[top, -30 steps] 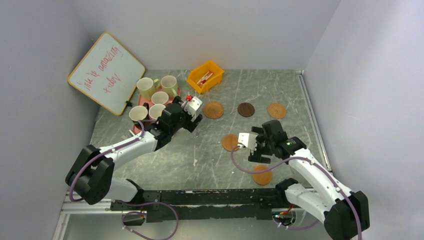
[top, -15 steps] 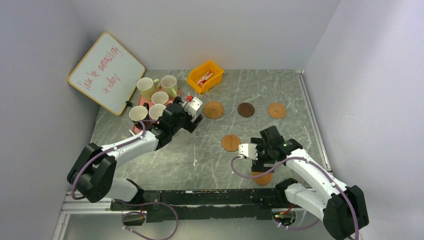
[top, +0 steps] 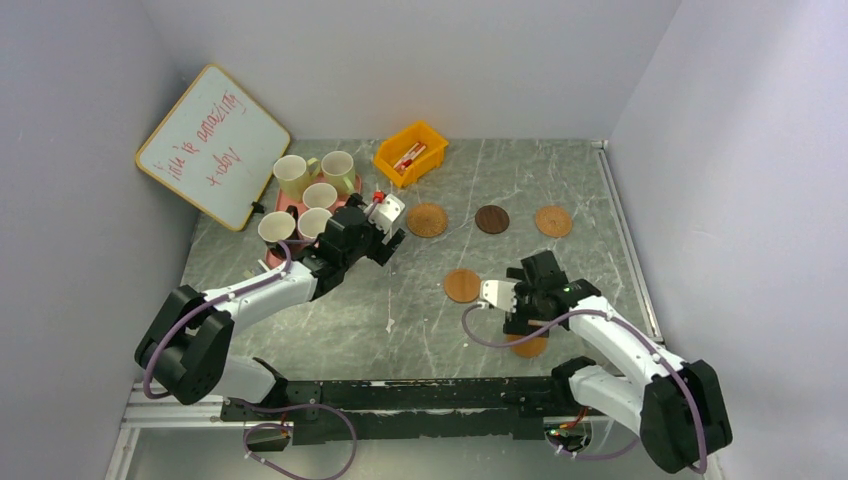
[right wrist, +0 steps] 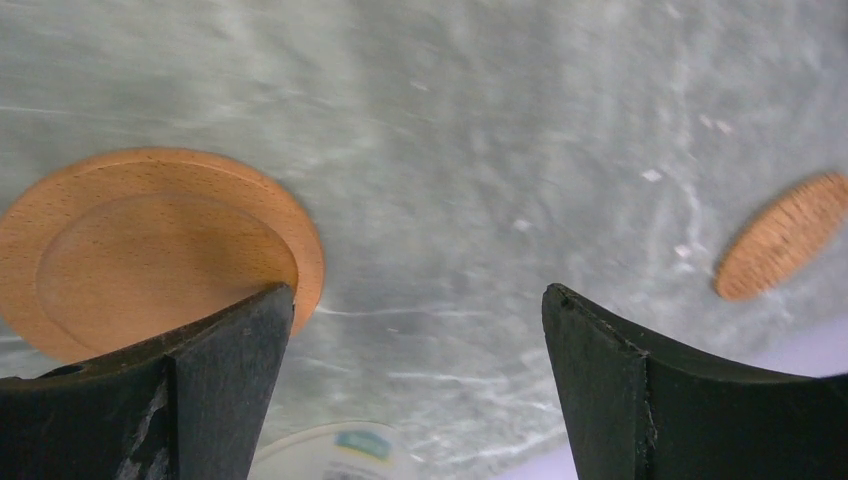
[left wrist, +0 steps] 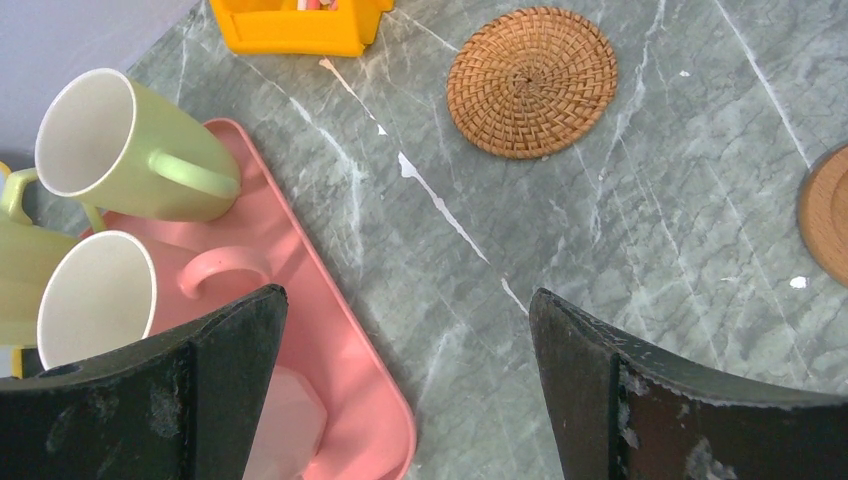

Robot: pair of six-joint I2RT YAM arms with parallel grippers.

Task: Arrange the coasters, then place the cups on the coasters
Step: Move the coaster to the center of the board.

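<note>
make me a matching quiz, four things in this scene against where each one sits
Things: 1 whiteboard; 2 pink tray; 3 dark brown coaster; 4 yellow bin.
Places: a under the cups; b just behind a woven coaster; c leaning at the far left; d between the two woven coasters.
Pairs: 1-c, 2-a, 3-d, 4-b.

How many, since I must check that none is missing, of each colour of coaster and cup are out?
Orange coasters: 2
Woven coasters: 2
Dark coaster: 1
Green cups: 2
Pink cups: 2
Black cup: 1
Total: 10
</note>
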